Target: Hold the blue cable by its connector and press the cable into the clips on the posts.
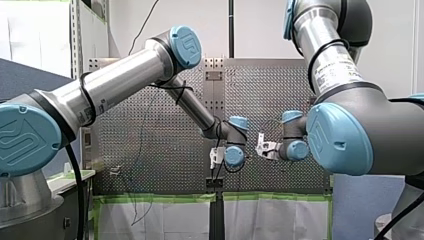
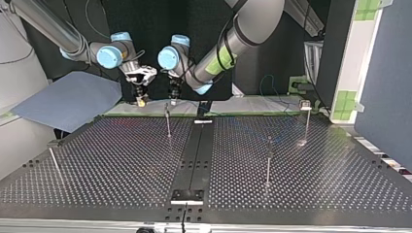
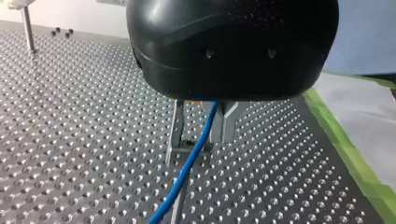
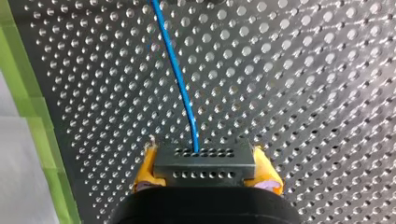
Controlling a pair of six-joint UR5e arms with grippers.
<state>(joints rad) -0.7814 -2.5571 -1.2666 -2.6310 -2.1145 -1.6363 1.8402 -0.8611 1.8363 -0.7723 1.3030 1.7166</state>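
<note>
My right gripper (image 4: pixel 204 171) is shut on a black connector (image 4: pixel 204 161), its yellow pads (image 4: pixel 145 169) on either side. The blue cable (image 4: pixel 180 79) leaves the connector and runs ahead over the perforated table. My left gripper (image 3: pixel 194 148) has its metal fingers (image 3: pixel 175 133) open around the blue cable (image 3: pixel 187 170), directly over a thin post (image 3: pixel 179 205) and its clip. In the top view my right gripper (image 2: pixel 140 95) and left gripper (image 2: pixel 173 97) hang side by side near the far edge. The left one is just above a post (image 2: pixel 168 121).
More thin posts stand on the table in the top view: one at the left (image 2: pixel 54 162), one right of centre (image 2: pixel 268 160), one far right (image 2: pixel 306 119). A blue-grey sheet (image 2: pixel 68 99) lies beyond the table's far left corner. Green tape (image 4: pixel 28 107) marks the table's edge.
</note>
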